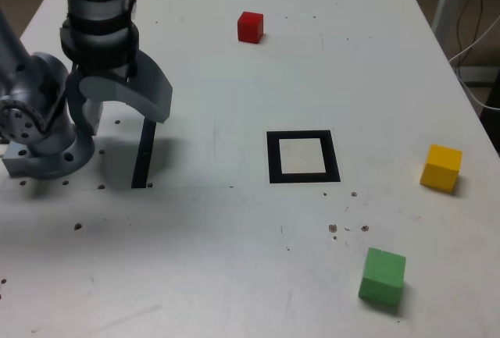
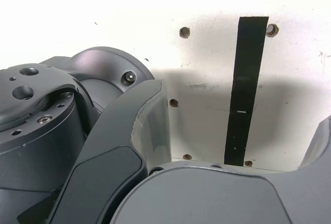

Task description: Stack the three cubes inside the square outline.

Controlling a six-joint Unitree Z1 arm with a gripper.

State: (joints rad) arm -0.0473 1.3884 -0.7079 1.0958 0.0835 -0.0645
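Three cubes lie apart on the white table in the exterior view. The red one (image 1: pixel 251 26) is at the far middle, the yellow one (image 1: pixel 441 167) at the right, and the green one (image 1: pixel 383 275) at the near right. The square outline (image 1: pixel 273 158), a thick black frame with a white middle, lies between them with nothing in it. At the exterior view's left my gripper (image 1: pixel 121 119) hangs by the arm's base, far from all cubes, its jaws open wide and holding nothing. In the wrist view the gripper (image 2: pixel 232 125) spans bare table; no cube shows there.
A thin black bar mark (image 1: pixel 144 154) (image 2: pixel 247 89) lies on the table under the gripper. The arm's grey base (image 1: pixel 39 143) is bolted at the left edge. Small screw holes (image 2: pixel 184 31) dot the table. Cables (image 1: pixel 476 37) hang past the table's right edge.
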